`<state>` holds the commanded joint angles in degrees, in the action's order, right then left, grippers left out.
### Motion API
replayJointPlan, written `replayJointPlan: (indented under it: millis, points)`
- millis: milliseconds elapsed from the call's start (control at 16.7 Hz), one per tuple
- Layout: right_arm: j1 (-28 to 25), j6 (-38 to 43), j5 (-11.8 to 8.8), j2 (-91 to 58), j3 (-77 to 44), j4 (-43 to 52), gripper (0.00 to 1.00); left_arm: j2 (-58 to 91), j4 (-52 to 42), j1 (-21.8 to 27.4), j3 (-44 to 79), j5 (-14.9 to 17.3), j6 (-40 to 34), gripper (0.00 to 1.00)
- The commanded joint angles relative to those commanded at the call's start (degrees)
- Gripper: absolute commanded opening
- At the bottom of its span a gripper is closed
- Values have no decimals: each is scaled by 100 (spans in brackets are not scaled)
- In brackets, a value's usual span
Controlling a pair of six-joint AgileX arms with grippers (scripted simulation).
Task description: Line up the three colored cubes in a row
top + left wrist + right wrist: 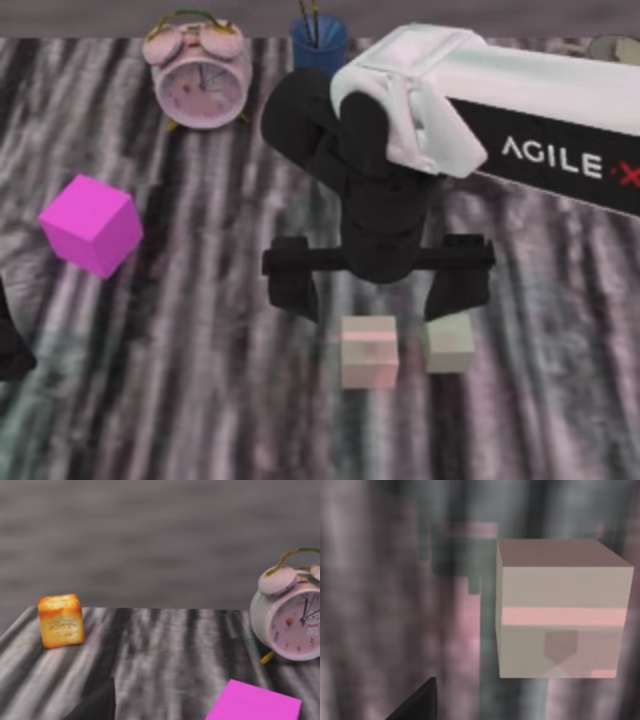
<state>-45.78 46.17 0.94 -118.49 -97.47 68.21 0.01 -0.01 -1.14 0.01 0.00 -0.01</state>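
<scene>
Right claw [378, 290] open | pink cube [369, 351] just below

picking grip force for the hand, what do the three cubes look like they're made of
Magenta cube: flat, uniform colour with no shine, so matte plastic or painted foam, though the look can't settle which. Pale pink cube: also matte, sharp-edged, with a lighter band across its face, likely rigid. Small sage-green cube: dull, even surface, same plain look. None shows grain, gloss or seams.
</scene>
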Motion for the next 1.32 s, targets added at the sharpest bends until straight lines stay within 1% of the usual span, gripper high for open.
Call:
replayJointPlan:
  millis: [120, 240, 480, 720, 900, 1080, 1320]
  points:
    - [19, -33, 14, 56, 44, -33, 100, 48, -35, 6, 48, 3, 11, 100]
    - [121, -188, 74, 348, 280, -197, 100, 308, -225, 31, 313, 12, 72, 100]
    - [580, -750, 255, 1542, 1286, -827, 100, 1500, -1002, 105, 1485, 23, 319, 100]
    - [1301, -1506, 404, 3271, 2845, -1733, 100, 3556, -2171, 195, 3226, 15, 687, 100]
    - [1923, -2130, 452, 4769, 4216, -2532, 100, 5468, -3204, 277, 4682, 2, 1012, 100]
    - [2563, -2772, 438, 6362, 5640, -3412, 100, 7352, -4235, 363, 6077, -14, 1331, 100]
    - [3364, -3566, 329, 8500, 7402, -4638, 100, 9476, -5489, 473, 7782, -25, 1711, 100]
